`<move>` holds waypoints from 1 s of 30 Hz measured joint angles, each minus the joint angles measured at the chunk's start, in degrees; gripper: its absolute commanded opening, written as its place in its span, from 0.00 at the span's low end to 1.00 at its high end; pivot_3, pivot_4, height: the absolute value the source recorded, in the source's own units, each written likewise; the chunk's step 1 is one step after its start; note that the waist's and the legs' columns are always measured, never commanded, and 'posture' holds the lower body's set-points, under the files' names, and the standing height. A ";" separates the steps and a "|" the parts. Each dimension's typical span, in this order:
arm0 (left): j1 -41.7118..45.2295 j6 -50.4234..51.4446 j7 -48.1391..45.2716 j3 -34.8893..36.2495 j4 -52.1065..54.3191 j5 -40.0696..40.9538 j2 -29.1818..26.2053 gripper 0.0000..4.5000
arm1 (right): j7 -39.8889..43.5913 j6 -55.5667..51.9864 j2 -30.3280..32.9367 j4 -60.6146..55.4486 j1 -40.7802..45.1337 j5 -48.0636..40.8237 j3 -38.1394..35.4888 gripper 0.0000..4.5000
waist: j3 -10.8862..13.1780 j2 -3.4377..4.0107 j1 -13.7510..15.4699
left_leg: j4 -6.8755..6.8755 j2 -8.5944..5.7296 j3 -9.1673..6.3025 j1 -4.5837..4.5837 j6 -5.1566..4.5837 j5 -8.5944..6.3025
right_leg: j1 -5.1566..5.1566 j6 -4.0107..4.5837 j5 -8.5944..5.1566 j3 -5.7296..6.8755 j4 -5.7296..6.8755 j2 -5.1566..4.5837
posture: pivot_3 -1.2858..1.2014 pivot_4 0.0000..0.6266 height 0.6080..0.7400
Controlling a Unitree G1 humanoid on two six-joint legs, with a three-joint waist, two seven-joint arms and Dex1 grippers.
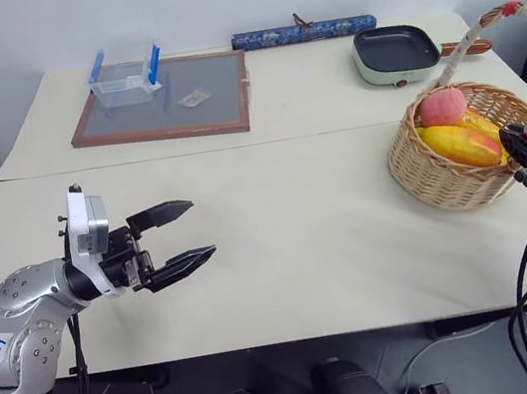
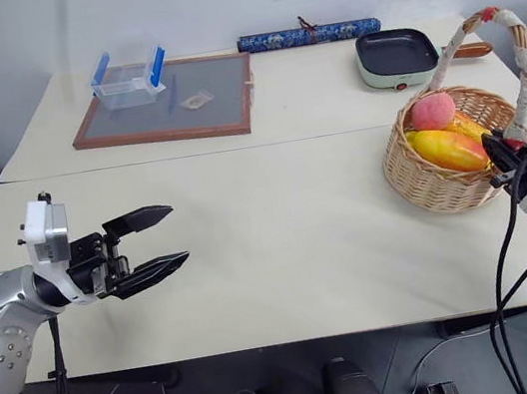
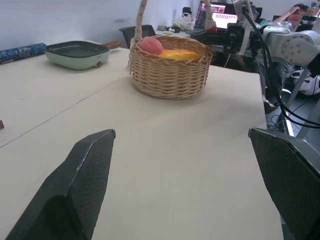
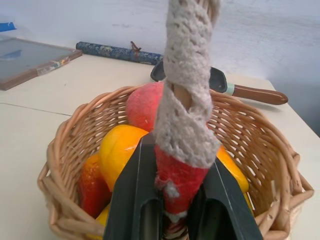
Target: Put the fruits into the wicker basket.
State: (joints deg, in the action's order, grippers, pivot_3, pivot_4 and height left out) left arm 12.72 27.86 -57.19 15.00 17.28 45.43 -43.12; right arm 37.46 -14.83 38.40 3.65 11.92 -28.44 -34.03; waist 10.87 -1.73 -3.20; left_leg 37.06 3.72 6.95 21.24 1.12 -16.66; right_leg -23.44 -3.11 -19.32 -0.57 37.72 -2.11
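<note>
Head cameras overlook the table [image 1: 283, 254]; both wrist cameras face the wicker basket [image 3: 170, 75].

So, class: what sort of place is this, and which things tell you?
Probably a robotics lab or office: plain work tables pushed together, staged props like the wicker basket and frying pan, plus computer screens behind.

The basket's handle [image 4: 187, 100] hides part of the peach [image 4: 145, 105].

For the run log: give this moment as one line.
fruits: in basket | right tool: shut on basket handle | left tool: open, empty, over table
</note>
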 measured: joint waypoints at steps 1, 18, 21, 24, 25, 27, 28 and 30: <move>0.00 -0.04 0.00 0.00 0.00 -0.04 0.00 1.00 | 1.20 0.25 0.99 1.86 0.53 -0.05 0.00 0.26 | 0.00 0.00 0.02 | 0.01 0.00 0.00 0.00 0.00 0.00 | 0.01 0.00 0.00 0.00 0.00 0.00 | 0.52 0.24 1.00; -15.59 -6.12 -4.79 4.92 -3.96 -7.61 -3.54 1.00 | 27.15 10.92 9.78 -1.39 -22.04 -1.51 -6.46 0.99 | 0.04 0.06 -0.35 | -0.07 0.03 0.05 -0.09 -0.31 -0.22 | 0.10 -0.05 -0.01 -0.05 -0.20 -0.01 | 0.52 0.24 1.00; -19.65 -10.96 -4.58 7.23 -4.70 -11.23 -3.01 1.00 | 30.63 16.67 7.83 -3.66 -22.41 0.05 -1.80 0.99 | 0.01 0.02 -0.29 | -0.08 0.06 -0.02 -0.09 -0.32 -0.22 | 0.11 -0.02 0.00 0.01 -0.20 -0.02 | 0.52 0.24 1.00; -23.06 -15.26 -3.37 9.35 -4.66 -14.28 -2.08 1.00 | 35.05 19.12 5.88 -5.84 -19.91 0.12 7.02 0.99 | 0.02 0.03 -0.20 | -0.09 0.06 -0.02 -0.07 -0.34 -0.25 | 0.11 -0.02 0.00 0.03 -0.19 -0.07 | 0.52 0.24 1.00; -24.14 -16.30 -2.73 10.08 -4.49 -14.87 -1.62 1.00 | 35.69 19.79 4.66 -5.44 -16.76 0.27 9.97 0.99 | 0.02 0.02 -0.36 | -0.08 0.05 -0.01 -0.07 -0.36 -0.25 | 0.10 -0.02 0.00 0.02 -0.17 -0.09 | 0.52 0.24 1.00; -25.27 -17.66 -1.84 10.94 -3.91 -15.84 -0.80 1.00 | 36.08 21.58 2.33 -4.54 -10.01 1.07 15.25 0.99 | 0.02 0.03 -0.39 | -0.04 0.03 -0.01 -0.07 -0.38 -0.26 | 0.10 -0.01 0.01 0.04 -0.13 -0.13 | 0.52 0.24 1.00; -25.85 -18.15 -1.42 11.23 -3.16 -16.24 -0.63 1.00 | 36.27 22.54 1.55 -3.42 -7.22 1.87 17.35 0.99 | 0.02 0.03 -0.23 | -0.05 0.02 -0.03 -0.07 -0.38 -0.26 | 0.09 0.00 0.01 0.07 -0.12 -0.15 | 0.52 0.24 1.00; -27.55 -18.40 -0.67 11.54 -1.40 -16.94 -0.54 1.00 | 36.32 24.40 -0.36 0.06 -1.71 3.72 20.75 0.99 | 0.02 0.03 0.02 | -0.07 0.03 -0.09 -0.05 -0.37 -0.26 | 0.09 0.02 0.00 0.11 -0.14 -0.16 | 0.52 0.24 1.00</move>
State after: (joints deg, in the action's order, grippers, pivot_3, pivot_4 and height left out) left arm -14.83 9.46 -57.86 26.54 15.89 28.49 -43.66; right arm 73.77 9.57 38.04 3.71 10.21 -24.71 -13.28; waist 10.89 -1.70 -3.18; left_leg 36.99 3.75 6.87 21.19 0.75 -16.92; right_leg -23.35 -3.09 -19.32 -0.46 37.57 -2.27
